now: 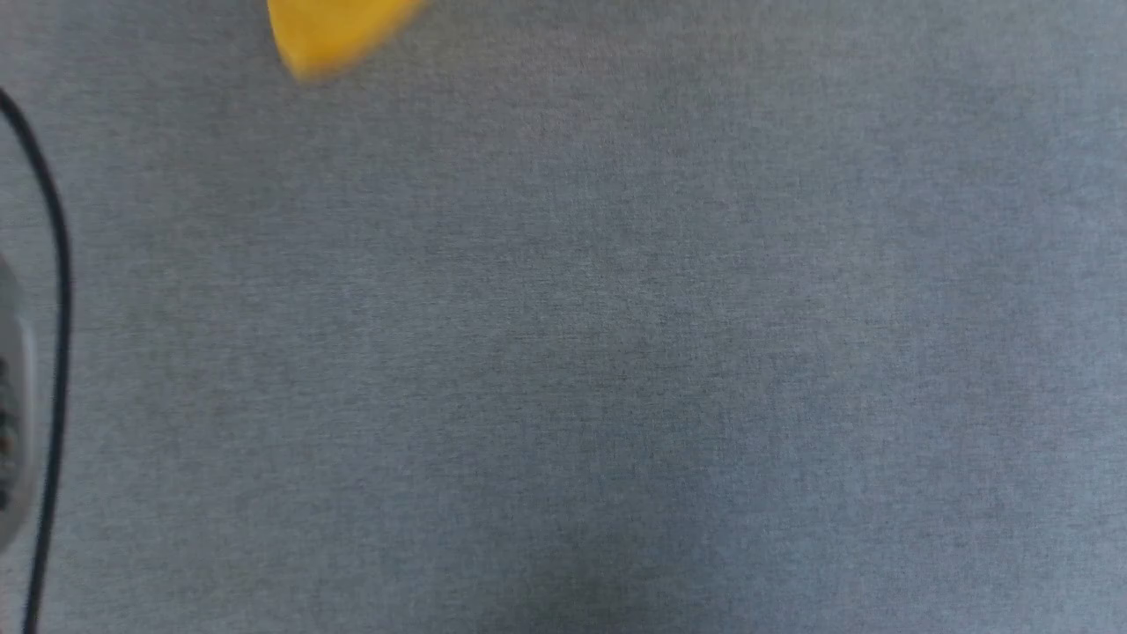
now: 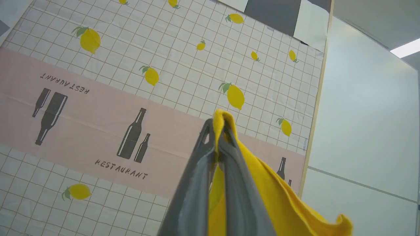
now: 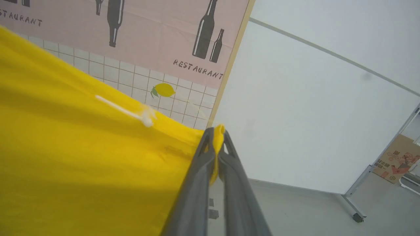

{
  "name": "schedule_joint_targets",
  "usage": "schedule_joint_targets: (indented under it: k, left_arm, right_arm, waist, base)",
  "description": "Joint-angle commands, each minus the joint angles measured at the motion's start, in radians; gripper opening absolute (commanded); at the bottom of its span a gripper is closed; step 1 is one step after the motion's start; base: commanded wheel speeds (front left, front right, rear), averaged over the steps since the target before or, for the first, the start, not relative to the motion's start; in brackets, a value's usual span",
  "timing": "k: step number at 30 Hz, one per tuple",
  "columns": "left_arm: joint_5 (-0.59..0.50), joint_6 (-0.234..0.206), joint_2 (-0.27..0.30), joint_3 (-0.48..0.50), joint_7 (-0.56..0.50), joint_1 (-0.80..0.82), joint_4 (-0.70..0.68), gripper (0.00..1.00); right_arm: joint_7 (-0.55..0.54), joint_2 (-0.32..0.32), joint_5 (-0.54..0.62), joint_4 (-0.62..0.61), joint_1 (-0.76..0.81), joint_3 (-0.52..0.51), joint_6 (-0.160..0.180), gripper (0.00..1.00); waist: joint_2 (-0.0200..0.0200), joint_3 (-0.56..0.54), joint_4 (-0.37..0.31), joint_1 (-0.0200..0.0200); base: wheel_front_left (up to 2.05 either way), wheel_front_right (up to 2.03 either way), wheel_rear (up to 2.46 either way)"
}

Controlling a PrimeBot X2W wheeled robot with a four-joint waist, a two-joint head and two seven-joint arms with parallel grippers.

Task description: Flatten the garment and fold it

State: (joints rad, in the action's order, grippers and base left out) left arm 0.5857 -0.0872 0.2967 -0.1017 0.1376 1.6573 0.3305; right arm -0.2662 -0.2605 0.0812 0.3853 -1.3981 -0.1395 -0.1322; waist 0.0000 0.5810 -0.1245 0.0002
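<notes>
Left hand (image 2: 218,129): both fingers pressed together, nipping a fold of the shirt (image 2: 262,183); a yellow tuft pokes out past the tips.
Right hand (image 3: 217,134): fingers likewise closed tight on a shirt edge, a small yellow tip showing between them.
Shirt: held up between both hands, plain yellow cloth spreading wide from the right hand, with a thin white streak (image 3: 131,113) on it; in the head view a blurred corner shows at the top edge, left (image 1: 330,31) of centre, above the counter.
Counter (image 1: 563,352): grey woven cloth, stretching from near to far.
Cable (image 1: 57,308): black, curving along the left edge, near to far.
Pale part (image 1: 13,396): at the left edge beside the cable, too blurred to tell.
Backdrop (image 2: 131,82): beyond the hands, a gridded sheet with lemons and a pink band bearing dark bottles and the word RESTAURANT.
Partition (image 3: 311,114): white panel just beside the backdrop, standing on a caster (image 3: 357,218).
Floor (image 3: 311,209): grey, under the partition.
Box (image 3: 395,162): cardboard, far beyond the partition.
Light (image 2: 405,49): bright ceiling strip, farthest off.
</notes>
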Motion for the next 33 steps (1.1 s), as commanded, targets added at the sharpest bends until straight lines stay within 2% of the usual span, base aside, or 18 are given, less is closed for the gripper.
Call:
schedule_joint_targets:
  k: [1, 5, 8, 14, 19, 20, 27, 30, 33]
  left_arm:
    - [-0.009, 0.012, 0.009, 0.006, 0.027, 0.037, 0.008, 0.0]
    - [-0.012, 0.043, 0.009, 0.0, 0.067, 0.07, 0.038, 0.0]
    - [-0.02, 0.07, 0.017, -0.024, 0.068, 0.024, 0.072, 0.0]
    - [-0.061, 0.112, 0.055, -0.105, 0.031, -0.198, 0.166, 0.0]
    - [-0.078, 0.152, 0.096, -0.194, -0.072, -0.442, 0.218, 0.0]
    - [-0.044, 0.172, 0.108, -0.228, -0.157, -0.598, 0.21, 0.0]
    - [0.09, 0.192, 0.147, -0.291, -0.401, -1.002, 0.048, 0.0]
    - [0.144, 0.17, 0.18, -0.31, -0.496, -1.19, -0.084, 0.0]
    - [0.183, 0.129, 0.204, -0.315, -0.549, -1.336, -0.201, 0.0]
  right_arm:
    - [0.032, 0.008, 0.031, 0.01, -0.029, -0.014, 0.002, 0.0]
    - [0.102, 0.038, 0.088, 0.038, -0.056, -0.035, 0.002, 0.0]
    - [0.138, 0.042, 0.099, 0.077, -0.026, -0.024, 0.002, 0.0]
    - [0.207, 0.033, 0.067, 0.166, 0.111, 0.012, 0.002, 0.0]
    - [0.231, 0.015, -0.006, 0.214, 0.262, 0.052, 0.002, 0.0]
    - [0.221, 0.003, -0.062, 0.218, 0.367, 0.093, 0.002, 0.0]
    - [0.166, -0.05, -0.192, 0.126, 0.644, 0.143, 0.002, 0.0]
    - [0.14, -0.064, -0.234, 0.058, 0.778, 0.127, 0.002, 0.0]
    - [0.116, -0.061, -0.259, 0.0, 0.891, 0.109, 0.002, 0.0]
  waist:
    - [0.0, 0.03, -0.015, -0.0002]
    - [0.0, 0.037, -0.006, -0.0002]
    - [0.0, 0.036, 0.007, -0.0002]
    - [0.0, 0.001, 0.029, -0.0002]
    - [0.0, -0.065, 0.042, -0.0002]
    - [0.0, -0.114, 0.048, -0.0002]
    - [0.0, -0.225, 0.065, -0.0002]
    - [0.0, -0.262, 0.07, -0.0002]
    - [0.0, -0.292, 0.075, -0.0002]
  base:
    - [0.0, 0.0, 0.0]
    - [0.0, 0.0, 0.0]
    - [0.0, 0.0, 0.0]
    - [0.0, 0.0, 0.0]
    - [0.0, 0.0, 0.0]
    - [0.0, 0.0, 0.0]
    - [0.0, 0.0, 0.0]
    - [0.0, 0.0, 0.0]
    - [0.0, 0.0, 0.0]
